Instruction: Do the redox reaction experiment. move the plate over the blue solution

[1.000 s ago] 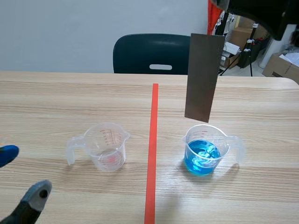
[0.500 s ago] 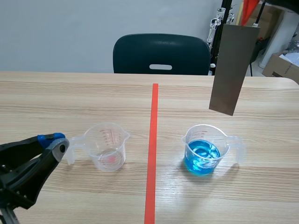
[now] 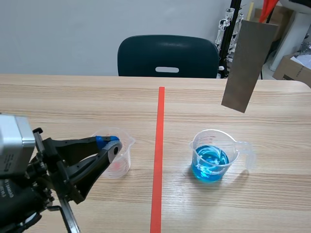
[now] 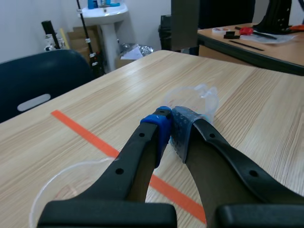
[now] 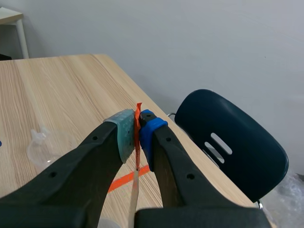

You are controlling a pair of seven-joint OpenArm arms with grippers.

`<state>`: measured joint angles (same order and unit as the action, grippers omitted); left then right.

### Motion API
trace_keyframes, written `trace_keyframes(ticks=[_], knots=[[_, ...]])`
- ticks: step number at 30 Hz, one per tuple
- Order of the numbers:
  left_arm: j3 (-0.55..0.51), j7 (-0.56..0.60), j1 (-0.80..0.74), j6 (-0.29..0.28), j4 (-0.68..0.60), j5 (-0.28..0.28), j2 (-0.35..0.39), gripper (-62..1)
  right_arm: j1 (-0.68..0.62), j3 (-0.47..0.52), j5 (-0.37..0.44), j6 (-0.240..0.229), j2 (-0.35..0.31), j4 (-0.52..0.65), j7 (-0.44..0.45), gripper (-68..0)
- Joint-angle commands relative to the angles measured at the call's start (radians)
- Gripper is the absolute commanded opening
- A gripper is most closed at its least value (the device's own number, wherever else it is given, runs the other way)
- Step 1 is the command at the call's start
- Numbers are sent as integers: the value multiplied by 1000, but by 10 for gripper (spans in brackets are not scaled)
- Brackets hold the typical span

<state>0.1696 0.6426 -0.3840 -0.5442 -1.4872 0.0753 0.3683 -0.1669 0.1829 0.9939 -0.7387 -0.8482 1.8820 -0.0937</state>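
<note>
At the far left of the scene view, the left gripper [image 3: 112,144], low over the wooden table [image 3: 73,102], clenched pad to pad with nothing between. Stands in front of a clear, empty measuring cup [image 3: 124,162] and hides most of it. In the left wrist view, blue and grey-green pads [image 4: 161,126] pressed together, with that cup's rim just under the fingers.

Next, an orange-red tape line [image 3: 158,155] down the middle of the table. Beyond the far edge, a dark chair [image 3: 167,56].

Right of the line, a clear cup of blue solution [image 3: 211,158], upright on the table, handle to the right.

Higher and further right, the grey plate [image 3: 249,65], hanging tilted in the air. Apart from the cup, lower end above and a little right of its rim, not in the liquid.

In the right wrist view, the right gripper [image 5: 137,126], grasping the plate edge-on between its two pads.
</note>
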Motion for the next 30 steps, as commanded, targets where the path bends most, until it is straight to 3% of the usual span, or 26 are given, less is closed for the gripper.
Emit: trace_keyframes(ticks=[1, 7, 13, 18, 30], knots=[[15, -19, 18, 7, -13, -27, -8, -584, 11, 1, 3, -7, -13, 4, 18, -674], [82, -105, 76, 48, -13, -102, -25, -584, 11, -5, -15, -7, -13, 4, 50, -674], [154, -178, 139, 64, -13, -101, -72, -584, -5, -69, -50, -7, -64, -1, 136, -674], [208, -200, 180, 117, -13, -102, -105, -584, -14, -115, -87, -7, -122, -1, 229, -673], [269, -285, 233, 163, -13, -102, -158, -584, -83, -127, -219, -7, -212, -19, 472, -673]])
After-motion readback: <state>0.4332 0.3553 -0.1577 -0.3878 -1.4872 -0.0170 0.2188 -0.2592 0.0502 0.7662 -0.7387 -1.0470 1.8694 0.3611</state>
